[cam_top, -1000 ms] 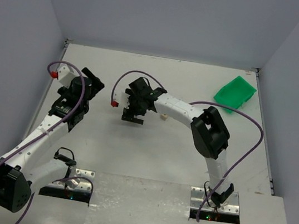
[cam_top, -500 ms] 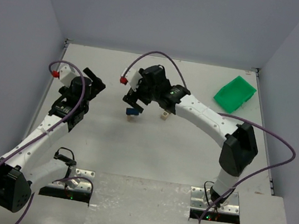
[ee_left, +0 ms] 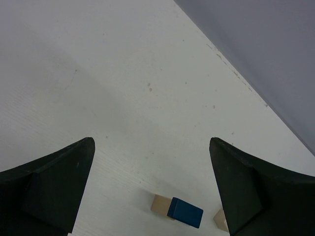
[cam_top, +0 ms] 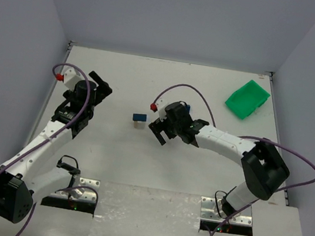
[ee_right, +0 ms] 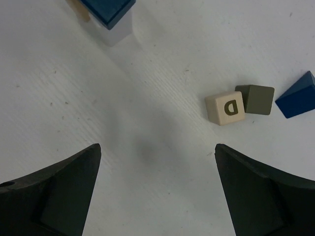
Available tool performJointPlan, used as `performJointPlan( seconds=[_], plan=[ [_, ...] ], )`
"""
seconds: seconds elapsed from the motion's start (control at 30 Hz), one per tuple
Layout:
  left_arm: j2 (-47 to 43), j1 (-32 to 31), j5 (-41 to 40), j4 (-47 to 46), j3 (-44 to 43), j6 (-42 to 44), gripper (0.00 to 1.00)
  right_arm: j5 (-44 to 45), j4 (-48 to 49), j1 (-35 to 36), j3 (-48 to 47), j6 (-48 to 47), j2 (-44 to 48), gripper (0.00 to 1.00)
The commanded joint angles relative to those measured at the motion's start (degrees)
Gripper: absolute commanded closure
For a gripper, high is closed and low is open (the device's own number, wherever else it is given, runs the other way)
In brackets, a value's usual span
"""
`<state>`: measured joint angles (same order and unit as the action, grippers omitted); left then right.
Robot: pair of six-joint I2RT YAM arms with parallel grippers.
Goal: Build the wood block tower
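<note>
White surface (cam_top: pixel 185 169), tower (cam_top: pixel 140 119) standing centre (blue on tan). Right pincer (cam_top: pixel 159 136) near it, left pincer (cam_top: pixel 101 83) well apart, both spread wide, empty. A careless swing could topple it; top perhaps off-centre.

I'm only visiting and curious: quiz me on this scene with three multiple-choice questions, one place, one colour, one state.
1. Where is the green bin? A) far right corner B) near left corner C) between the arms
2. What colour tops the wood block tower? A) red B) yellow C) dark blue
3. How is the right gripper? A) shut on a block B) open, empty C) gripping the bin
Answers: A, it lies far right; C, blue sits on tan; B, fingers apart, nothing between.
</note>
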<state>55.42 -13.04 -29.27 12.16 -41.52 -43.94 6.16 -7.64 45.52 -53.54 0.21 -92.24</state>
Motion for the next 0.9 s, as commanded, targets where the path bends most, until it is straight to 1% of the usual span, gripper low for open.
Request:
performJointPlan(
  seconds=[0.0, 0.1, 0.17, 0.27, 0.43, 0.47, 0.53, 0.63, 0.73, 0.8, 0.87],
  plan=[
    [0.2, 0.3, 1.2, -3.0, 0.0, 0.9, 0.00, 3.3, 7.3, -4.0, 1.9, 7.4, 4.2, 0.01],
    [0.7, 0.3, 1.7, -3.1, -0.2, 1.2, 0.00, 1.5, 7.2, -7.5, 2.8, 11.4, 4.3, 0.01],
    [1.0, 0.3, 2.1, -3.0, -0.3, 1.4, 0.00, 1.1, 7.3, -9.6, 3.2, 16.7, 4.2, 0.01],
    [1.4, 0.3, 2.4, -3.1, -0.4, 1.4, 0.00, 3.7, 7.1, -11.3, 2.8, 22.6, 3.1, 0.01],
    [2.3, 0.3, 3.0, -3.2, -0.8, 1.5, 0.00, 8.9, 4.6, -11.5, -1.2, 34.3, -0.7, 0.01],
    [2.4, 0.3, 3.1, -3.2, -0.9, 1.6, 0.00, 9.3, 4.9, -11.5, -1.6, 36.8, -1.5, 0.01],
    [2.5, 0.3, 3.2, -3.2, -0.9, 1.7, 0.00, 9.8, 5.8, -11.4, -1.9, 39.0, -2.9, 0.01],
    [2.5, 0.3, 3.6, -3.2, -1.0, 1.7, 0.00, 14.1, 6.6, -11.0, -2.1, 45.5, -4.7, 0.01],
    [2.5, 0.3, 4.2, -3.4, -1.0, 1.8, 0.00, 18.9, 7.1, -9.3, -2.6, 48.4, -6.1, 0.01],
    [2.6, 0.3, 4.5, -3.4, -1.0, 1.9, 0.00, 22.7, 5.9, -7.7, -4.3, 48.5, -7.6, 0.01],
    [2.6, 0.3, 4.6, -3.5, -0.9, 2.0, 0.00, 24.4, 4.7, -6.8, -6.2, 48.6, -9.2, 0.01]
  ],
)
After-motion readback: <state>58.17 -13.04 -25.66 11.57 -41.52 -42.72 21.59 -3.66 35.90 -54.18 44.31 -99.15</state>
